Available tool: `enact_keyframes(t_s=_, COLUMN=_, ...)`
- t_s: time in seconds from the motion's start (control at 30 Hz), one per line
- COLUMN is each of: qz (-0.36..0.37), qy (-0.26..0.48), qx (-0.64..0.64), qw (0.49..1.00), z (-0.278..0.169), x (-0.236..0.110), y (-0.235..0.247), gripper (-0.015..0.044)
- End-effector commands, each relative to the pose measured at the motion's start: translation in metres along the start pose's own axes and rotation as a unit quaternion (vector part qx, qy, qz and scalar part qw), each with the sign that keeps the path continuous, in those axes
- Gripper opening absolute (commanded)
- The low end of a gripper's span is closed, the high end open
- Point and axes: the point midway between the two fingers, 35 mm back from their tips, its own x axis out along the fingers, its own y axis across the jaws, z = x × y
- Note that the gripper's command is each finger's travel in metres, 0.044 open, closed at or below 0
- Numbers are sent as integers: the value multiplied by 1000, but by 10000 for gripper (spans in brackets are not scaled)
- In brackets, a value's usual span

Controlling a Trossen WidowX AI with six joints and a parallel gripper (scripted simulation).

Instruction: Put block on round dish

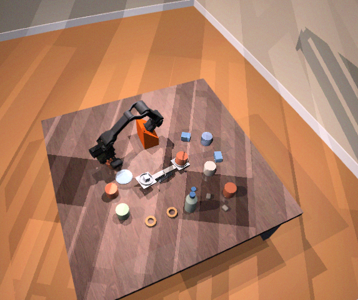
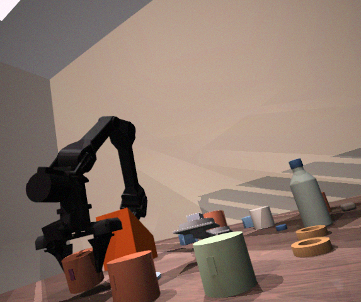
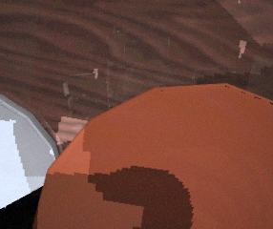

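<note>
At far left of the table (image 1: 85,225), the gripper (image 2: 76,257) is clamped on the lifted cup (image 2: 80,271), low over the wood and tilted. Just right of it lies the dish (image 1: 124,176), apart from the cup. Setting the cup down here, well short of the dish rim, seems wise so that no cup ends above it. Further right, the block (image 1: 145,177) sits bare on the balance (image 1: 162,174) near end; the other cup (image 1: 181,157) on the far end must not be nudged.
</note>
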Motion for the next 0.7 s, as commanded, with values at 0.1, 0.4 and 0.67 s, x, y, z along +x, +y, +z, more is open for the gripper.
enact_keyframes(t_s=0.1, qz=3, qy=1, qx=3, qw=1000, z=0, x=11, y=1, gripper=0)
enact_keyframes(t_s=0.4, qz=0, qy=2, qx=0, qw=1000, z=-1, x=12, y=0, gripper=131)
enact_keyframes(t_s=0.67, qz=0, qy=2, qx=0, qw=1000, z=-1, x=12, y=0, gripper=341)
